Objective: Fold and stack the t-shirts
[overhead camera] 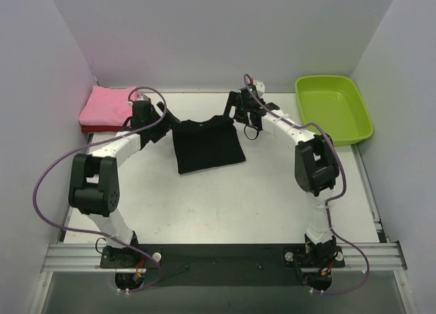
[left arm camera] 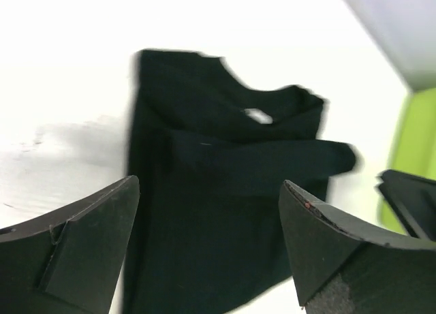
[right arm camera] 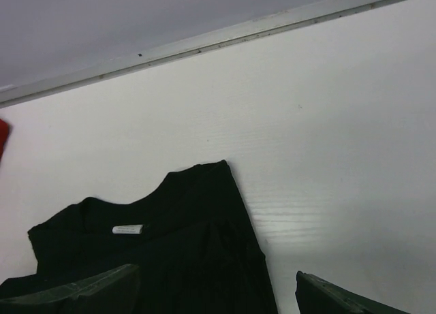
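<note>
A black t-shirt (overhead camera: 206, 145) lies folded flat mid-table, its collar toward the far wall. Folded at the far left is a pink t-shirt (overhead camera: 107, 104), resting on a dark red t-shirt (overhead camera: 90, 129) whose edge shows beneath it. My left gripper (overhead camera: 165, 121) stands open at the black shirt's far left corner, and the shirt (left arm camera: 218, 191) fills the gap between its fingers with nothing held. At the far right corner my right gripper (overhead camera: 238, 116) hangs open and empty. The right wrist view shows the collar and a white label (right arm camera: 127, 229).
A lime-green plastic tub (overhead camera: 333, 108) stands at the far right, also visible as a green strip (left arm camera: 417, 144) in the left wrist view. Grey walls close in the table on three sides. A red sliver (right arm camera: 2, 138) shows at the right wrist view's left edge.
</note>
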Controlling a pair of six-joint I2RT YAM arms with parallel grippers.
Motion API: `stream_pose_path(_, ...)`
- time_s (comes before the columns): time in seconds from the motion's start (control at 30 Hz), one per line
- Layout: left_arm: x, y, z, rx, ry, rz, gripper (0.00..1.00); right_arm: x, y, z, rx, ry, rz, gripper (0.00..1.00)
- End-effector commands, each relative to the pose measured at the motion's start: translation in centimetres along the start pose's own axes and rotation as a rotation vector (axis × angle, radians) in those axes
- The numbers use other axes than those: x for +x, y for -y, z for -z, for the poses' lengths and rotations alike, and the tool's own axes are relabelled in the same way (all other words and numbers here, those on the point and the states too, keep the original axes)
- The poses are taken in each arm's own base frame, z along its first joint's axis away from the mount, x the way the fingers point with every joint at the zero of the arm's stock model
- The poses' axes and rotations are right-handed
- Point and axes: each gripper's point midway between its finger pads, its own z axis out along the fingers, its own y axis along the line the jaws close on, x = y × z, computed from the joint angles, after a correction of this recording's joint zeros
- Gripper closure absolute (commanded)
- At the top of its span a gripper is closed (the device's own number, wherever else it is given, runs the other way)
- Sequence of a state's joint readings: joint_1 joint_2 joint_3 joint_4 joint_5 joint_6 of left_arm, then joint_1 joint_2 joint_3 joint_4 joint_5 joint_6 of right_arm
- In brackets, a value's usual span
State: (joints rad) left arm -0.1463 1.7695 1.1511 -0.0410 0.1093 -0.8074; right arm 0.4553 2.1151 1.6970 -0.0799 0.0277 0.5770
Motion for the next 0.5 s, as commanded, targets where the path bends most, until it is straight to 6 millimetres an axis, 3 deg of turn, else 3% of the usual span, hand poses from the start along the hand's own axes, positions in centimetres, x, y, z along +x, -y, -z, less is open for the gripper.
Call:
stream_pose_path(0.0, -2.2, 7.3, 5.6, 0.199, 0.113, -0.046, 0.07, -4.7, -3.5, 7.0, -0.098, 0.162, 0.015, 0.0)
stream_pose_path(0.07, -1.6, 8.7, 7.1, 0.238, 0.122, -0.06, 0.07, -4.0, -5.1, 8.1, -0.154, 0.146, 0.016, 0.0)
stream_pose_path(0.1, -0.1, 9.1, 7.3, 0.252, 0.098, -0.07, 0.07, -3.6, -5.5, 8.2, -0.172, 0.135, 0.011, 0.0)
stream_pose_path(0.17, 0.8, 9.8, 8.0, 0.279, 0.084, -0.07, 0.07, -1.9, -6.9, 7.8, -0.242, 0.063, -0.022, 0.0)
stream_pose_path(0.37, 4.8, 10.2, 6.6, 0.343, 0.0, -0.075, 0.07, 1.0, -9.8, 4.9, -0.394, -0.045, -0.096, 0.0)
stream_pose_path(0.47, 6.4, 9.6, 5.6, 0.382, -0.03, -0.053, 0.07, 1.3, -10.7, 3.4, -0.444, -0.069, -0.123, 0.0)
